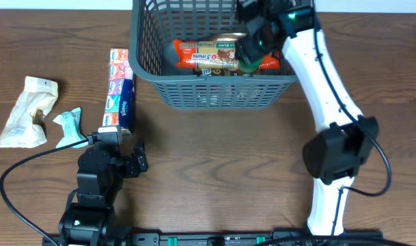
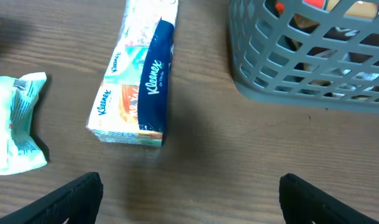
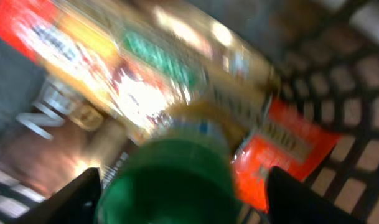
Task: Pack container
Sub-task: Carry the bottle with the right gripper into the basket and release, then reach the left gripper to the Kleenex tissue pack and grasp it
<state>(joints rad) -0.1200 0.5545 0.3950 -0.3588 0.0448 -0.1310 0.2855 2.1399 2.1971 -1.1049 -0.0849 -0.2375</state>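
Observation:
The container, a dark grey lattice basket (image 1: 214, 89), stands at the back middle of the table; it also shows in the left wrist view (image 2: 301, 68). It holds packets in red and gold. My right gripper (image 1: 252, 42) is down inside the basket. Its fingers (image 3: 184, 193) are spread wide around a green-lidded jar (image 3: 170, 180), with a gap on the right side. My left gripper (image 1: 117, 145) is open and empty (image 2: 189, 193), low over the table just short of a Kleenex tissue pack (image 2: 136, 87).
The Kleenex pack (image 1: 120, 89) lies lengthwise left of the basket. A teal packet (image 1: 70, 126) and a beige paper bag (image 1: 29, 113) lie further left. The teal packet also shows in the left wrist view (image 2: 12, 121). A black cable runs across the front left.

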